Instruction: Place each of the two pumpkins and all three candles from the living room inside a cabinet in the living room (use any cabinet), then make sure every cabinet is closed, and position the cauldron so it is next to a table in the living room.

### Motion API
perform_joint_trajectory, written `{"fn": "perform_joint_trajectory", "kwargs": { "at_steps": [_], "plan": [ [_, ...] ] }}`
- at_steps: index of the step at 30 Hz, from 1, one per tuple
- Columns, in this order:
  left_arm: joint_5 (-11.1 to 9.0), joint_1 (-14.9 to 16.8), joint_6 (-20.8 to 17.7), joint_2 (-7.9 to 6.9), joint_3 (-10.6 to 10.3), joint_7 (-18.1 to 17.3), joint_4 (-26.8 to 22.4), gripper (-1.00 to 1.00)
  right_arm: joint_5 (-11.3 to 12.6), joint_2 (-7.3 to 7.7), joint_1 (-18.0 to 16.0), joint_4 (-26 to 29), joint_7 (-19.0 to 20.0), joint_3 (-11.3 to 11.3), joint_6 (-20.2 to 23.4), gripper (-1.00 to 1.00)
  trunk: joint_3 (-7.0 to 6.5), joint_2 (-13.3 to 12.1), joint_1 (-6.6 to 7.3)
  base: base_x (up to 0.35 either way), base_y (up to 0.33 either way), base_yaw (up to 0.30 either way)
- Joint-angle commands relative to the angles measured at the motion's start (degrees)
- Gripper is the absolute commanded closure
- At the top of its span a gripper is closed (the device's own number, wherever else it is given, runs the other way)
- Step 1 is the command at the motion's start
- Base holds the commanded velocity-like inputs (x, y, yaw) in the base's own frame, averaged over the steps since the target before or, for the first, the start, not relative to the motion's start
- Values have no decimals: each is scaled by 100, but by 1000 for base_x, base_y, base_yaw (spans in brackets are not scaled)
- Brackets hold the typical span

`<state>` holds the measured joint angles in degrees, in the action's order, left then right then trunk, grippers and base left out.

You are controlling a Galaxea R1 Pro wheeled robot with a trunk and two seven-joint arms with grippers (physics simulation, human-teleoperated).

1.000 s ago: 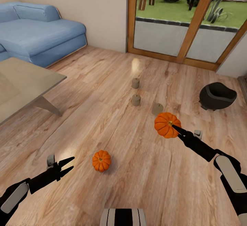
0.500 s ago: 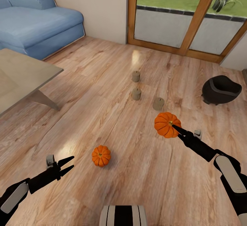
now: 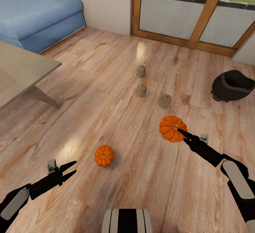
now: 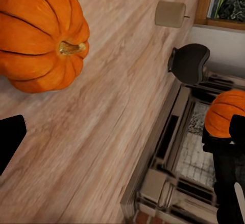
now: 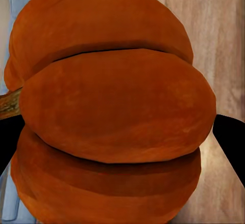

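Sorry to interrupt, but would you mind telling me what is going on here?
The right gripper holds the larger pumpkin off the floor. The left gripper is open and empty, near the smaller pumpkin on the floor. Three candles and the cauldron stand on the floor too.

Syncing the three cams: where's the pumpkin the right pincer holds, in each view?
Head view: held pumpkin right of centre, at the right pincer tip, above the floor.
Left wrist view: at the right edge, on the dark right arm.
Right wrist view: close up, between the two fingers.
Shared landmark: the wood floor.
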<state>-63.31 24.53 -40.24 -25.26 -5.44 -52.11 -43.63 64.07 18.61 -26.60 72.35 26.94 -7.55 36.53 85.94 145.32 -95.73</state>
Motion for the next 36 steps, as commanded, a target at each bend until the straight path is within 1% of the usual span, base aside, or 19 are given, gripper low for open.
{"fn": "perform_joint_trajectory", "kwargs": {
  "at_steps": [1,7,23,28,30,32,36],
  "plan": [
    [-51,3,-37,-7,-20,-1,3,-100,40,0,-3,2,-1,-9,47,100,26,3,-1,0,0,0],
    [-52,5,-37,-7,-19,-1,3,-100,20,2,-3,-1,4,-9,46,100,159,11,-17,0,0,0],
    [-58,6,-37,-6,-19,-2,3,-100,54,1,-3,31,19,-9,51,100,514,32,-58,0,0,0],
    [-53,6,-37,-5,-19,-1,3,-100,65,2,-3,108,392,-5,145,100,624,39,-71,0,0,0],
    [-55,5,-37,-5,-19,-1,3,-100,63,2,-3,169,486,-2,336,100,669,42,-76,0,0,0],
    [-53,5,-37,-5,-19,-1,3,-100,63,-3,-3,262,513,-2,449,100,713,44,-81,0,0,0],
    [-57,4,-37,-7,-19,-1,3,-100,40,-6,-3,340,529,-1,519,100,802,50,-91,0,0,0]
  ]
}}
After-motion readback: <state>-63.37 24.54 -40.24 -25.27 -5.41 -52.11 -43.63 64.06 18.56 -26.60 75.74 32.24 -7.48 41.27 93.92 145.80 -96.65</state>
